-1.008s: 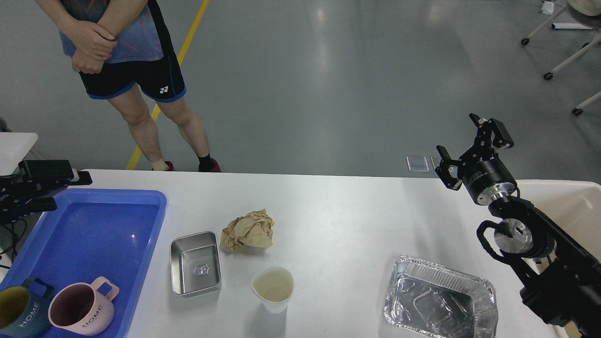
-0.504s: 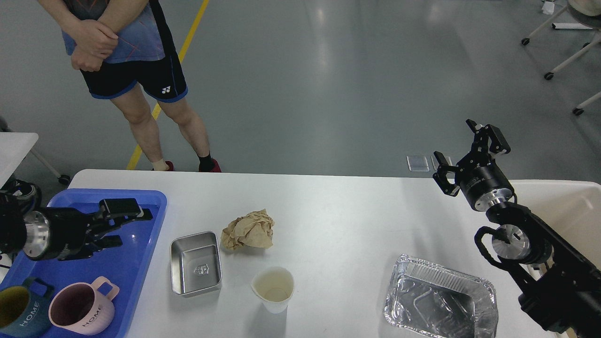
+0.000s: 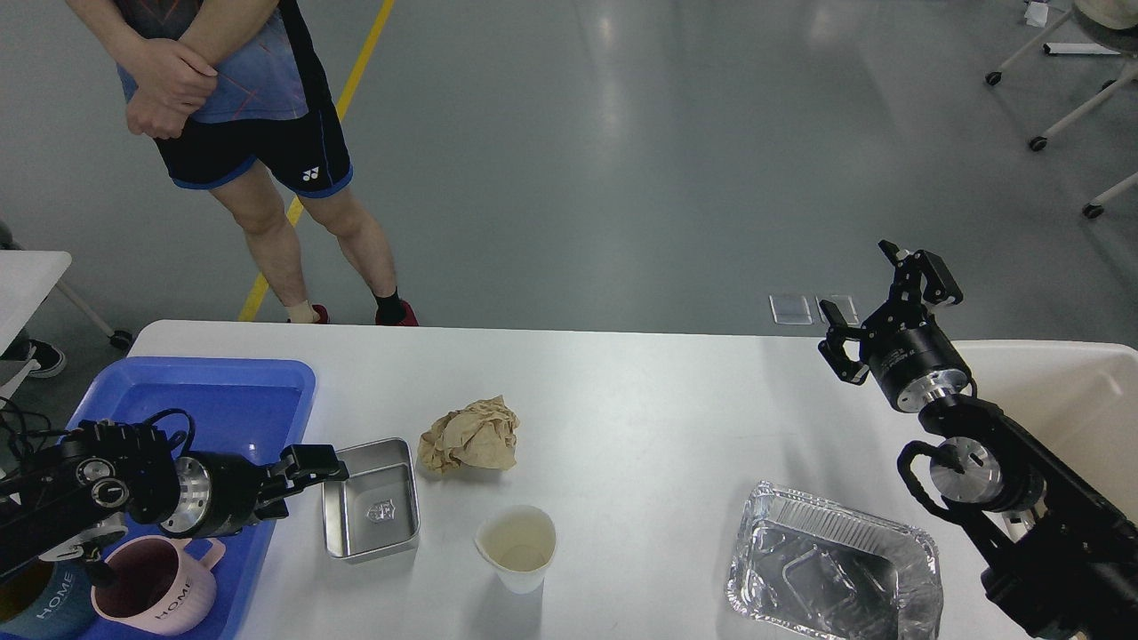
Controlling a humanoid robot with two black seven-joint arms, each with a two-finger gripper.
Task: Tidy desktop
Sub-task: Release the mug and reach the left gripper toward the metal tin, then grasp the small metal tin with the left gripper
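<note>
Head view, sole view supplied. Bench [image 3: 640, 400], the desktop to be tidied: large, white, round-cornered, filling the lower half of the frame.

Judged done:
- Blue tray [image 3: 213, 391] at the left end, holding a pink mug [image 3: 151, 591] and a dark teal mug [image 3: 36, 609], both partly hidden behind the left arm
- Cream bin [image 3: 1067, 391] at the right end; contents not visible from here

Judged outstanding, all loose on the bench:
- Steel rectangular dish [image 3: 372, 511], just beside the tray's right edge, upright, empty
- Crumpled brown paper [image 3: 471, 436], just beyond the dish, apart from it
- White paper cup [image 3: 517, 544], upright, near the front edge, faint residue at the bottom
- Foil tray [image 3: 834, 569], crinkled, empty, at the front right

Left pincer [image 3: 307, 476]: low over the tray's right rim, pointing at the near left wall of the steel dish and close to it. Seen side-on and dark; fingers spread. Contact with the dish not confirmed.

Right pincer [image 3: 880, 307]: raised past the far right of the bench, well apart from every item, fingers spread, holding nothing.

Assessment: task roughly a third complete at best. Step in hand appears to be a reach for the steel dish, probably bound for the blue tray. Paper, cup and foil tray likely destined for the bin, within the right arm's side.

Bystander [image 3: 240, 133] standing beyond the far left corner, clear of both arms
</note>
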